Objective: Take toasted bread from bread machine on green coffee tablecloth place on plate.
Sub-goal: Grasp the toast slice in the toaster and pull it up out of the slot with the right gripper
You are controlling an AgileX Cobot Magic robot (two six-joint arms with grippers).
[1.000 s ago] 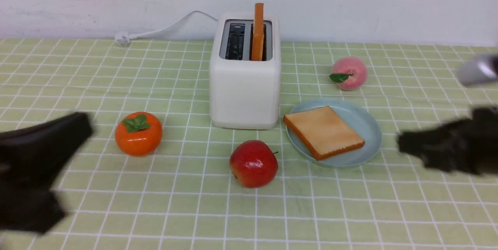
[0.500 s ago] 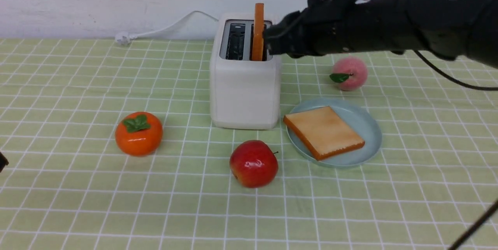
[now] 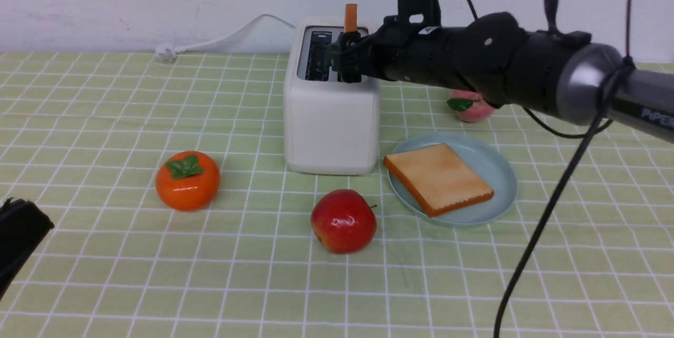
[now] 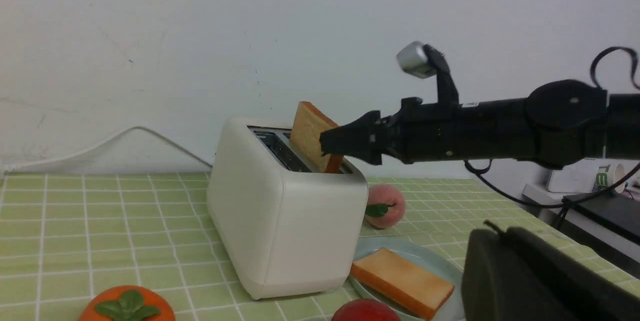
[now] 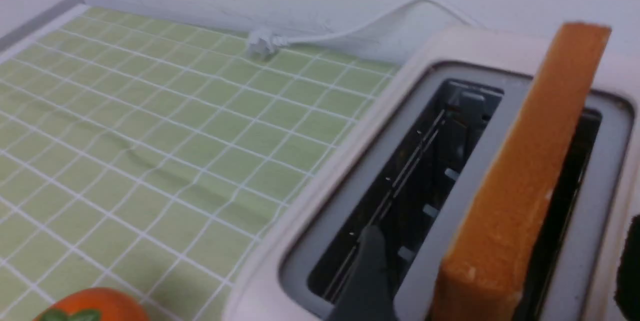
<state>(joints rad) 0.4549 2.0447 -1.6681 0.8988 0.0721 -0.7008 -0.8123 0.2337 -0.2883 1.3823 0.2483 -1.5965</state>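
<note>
I'm holding the right claw wide open at the toaster, its fingers straddling the upright toast slice without gripping it. That slice is standing partly out of the right-hand slot. I'm keeping the left claw closed at the near left; I'm seeing nothing in it. The other slice is lying on the plate, one corner overhanging the rim, so I'm judging the job half done: this last slice is still needing gripping, lifting out and setting down. Compared with a second ago, the right arm is reaching the toaster instead of waiting at the far right, while both slices are staying put.
</note>
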